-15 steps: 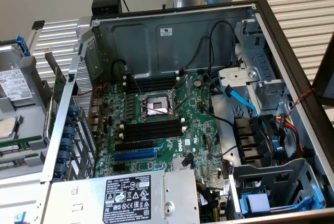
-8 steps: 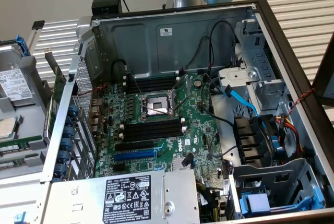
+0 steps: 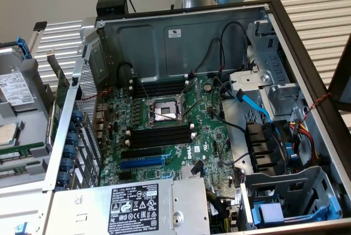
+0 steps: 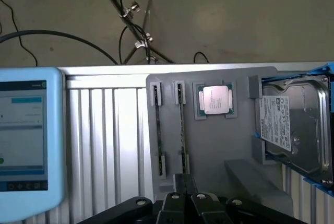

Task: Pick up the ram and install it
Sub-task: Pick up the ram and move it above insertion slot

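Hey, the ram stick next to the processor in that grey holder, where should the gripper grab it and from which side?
Take the ram stick by its bare middle, between the grey holder's end clips, one finger on each flat face. It stands on edge, so coming straight down onto the exposed long edge looks best. The gripper is shut and must open first.

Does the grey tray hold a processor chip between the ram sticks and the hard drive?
Yes, the processor chip sits in the grey tray, ram sticks on one side, hard drive on the other.
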